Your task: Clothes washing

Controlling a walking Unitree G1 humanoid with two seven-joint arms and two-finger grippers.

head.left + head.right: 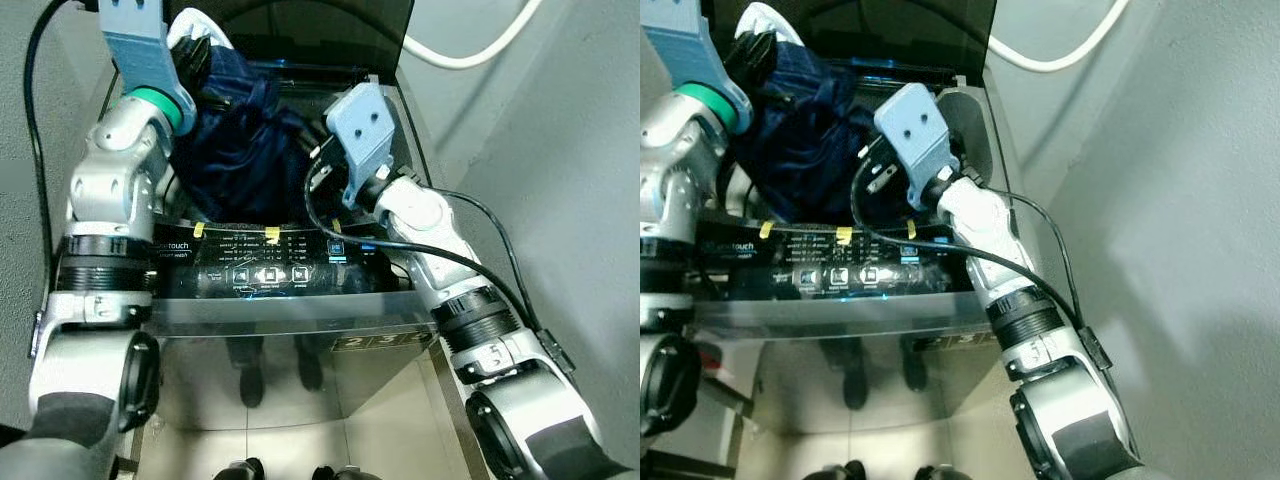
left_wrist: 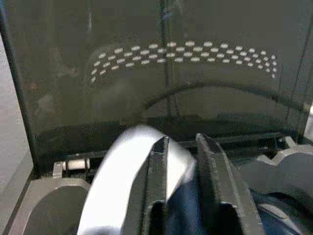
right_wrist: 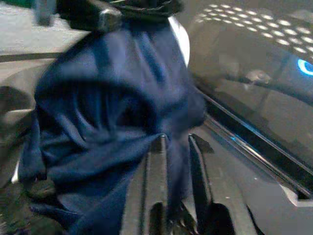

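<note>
Your left hand (image 2: 182, 161) pinches the white-trimmed edge of the navy garment (image 1: 240, 140), which hangs below it over the open washing machine (image 1: 290, 310). Your right hand (image 3: 177, 161) grips the same garment's folds just beside it.

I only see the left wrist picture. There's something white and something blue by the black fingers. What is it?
Observer: A dark blue garment with a white part, bunched over the washing machine's open top.
Operator: Is just one pincer holding it?
Observer: No, both. The left pincer grips the white part up high, and the right pincer pinches a blue fold lower down.
Operator: Is the machine switched on?
Observer: A blue light glows on its control panel at the front.
</note>
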